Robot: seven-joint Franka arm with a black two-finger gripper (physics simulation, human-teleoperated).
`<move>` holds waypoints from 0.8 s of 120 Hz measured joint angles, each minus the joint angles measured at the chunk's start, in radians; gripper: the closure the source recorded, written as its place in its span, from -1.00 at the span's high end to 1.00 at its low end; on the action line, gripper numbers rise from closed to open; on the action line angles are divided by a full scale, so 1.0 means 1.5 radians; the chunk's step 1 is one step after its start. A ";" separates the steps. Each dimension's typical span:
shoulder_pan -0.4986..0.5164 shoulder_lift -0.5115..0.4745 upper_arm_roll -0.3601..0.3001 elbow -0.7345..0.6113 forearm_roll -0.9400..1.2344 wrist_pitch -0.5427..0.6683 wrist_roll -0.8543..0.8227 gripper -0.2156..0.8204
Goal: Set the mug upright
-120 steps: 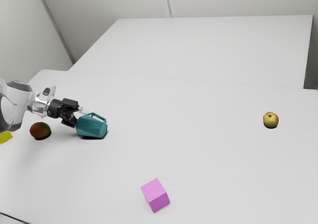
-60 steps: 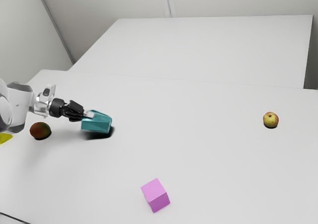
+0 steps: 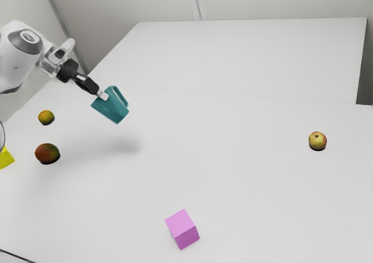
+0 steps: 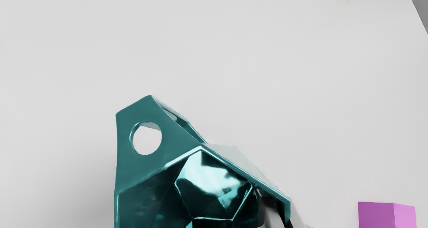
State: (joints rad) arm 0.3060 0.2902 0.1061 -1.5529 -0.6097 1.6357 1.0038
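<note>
Exterior view: gripper (image 3: 103, 95) raised over the white table (image 3: 245, 175), clamped on the wall of the teal mug (image 3: 109, 108). Mug hangs tilted at the fingertips, clear of the table, mouth toward the hand, handle on the side away from the arm. Soft shadow (image 3: 119, 146) on the table below.

Wrist view looks into the mouth: one grey finger (image 4: 267, 209) inside the rim, mug wall between it and the other, of which little can be made out. Glossy, faceted interior; bright polygonal panel at the bottom. Handle (image 4: 133, 116) flat-sided, angular, pierced by a round hole. Near part of the mug cut off by the frame.

Back from the jaws, toward the arm, exterior view gives a mottled orange-green fruit (image 3: 46, 118), then a smooth, dark red-green one (image 3: 47, 153); beyond these a yellow block (image 3: 6, 158), cut off at the edge, full shape unclear.

Farther out from the jaws, past the mug: pink cube (image 3: 182, 229), plain flat faces, sharp edges; whole in the exterior view, clipped in the wrist view. Farthest ahead on the table, red-and-yellow apple (image 3: 317, 140), roundish; its stem end visible from outside, part of it lost at the wrist view's edge.
</note>
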 joint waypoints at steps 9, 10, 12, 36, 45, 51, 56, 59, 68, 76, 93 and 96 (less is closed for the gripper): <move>-0.012 -0.005 -0.050 0.014 0.103 0.040 -0.030 -0.93; -0.013 -0.005 -0.055 0.015 0.112 0.045 -0.034 -0.93; -0.016 -0.005 -0.062 0.016 0.129 0.056 -0.040 -0.93; -0.031 0.024 -0.120 -0.010 0.282 0.211 -0.129 -0.93; -0.037 0.037 -0.125 -0.028 0.313 0.264 -0.163 -0.93; -0.039 0.046 -0.127 -0.046 0.326 0.296 -0.186 -0.93; -0.039 0.057 -0.128 -0.055 0.334 0.319 -0.204 -0.93; -0.039 0.065 -0.128 -0.058 0.337 0.331 -0.214 -0.93; -0.043 0.064 -0.129 -0.085 0.344 0.358 -0.242 -0.93; -0.047 0.038 -0.129 -0.130 0.348 0.375 -0.266 -0.93; -0.049 0.030 -0.129 -0.165 0.352 0.397 -0.309 -0.93; -0.049 0.031 -0.129 -0.166 0.352 0.399 -0.316 -0.93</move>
State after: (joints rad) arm 0.2327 0.3370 -0.0873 -1.8017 -0.0820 2.2348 0.5297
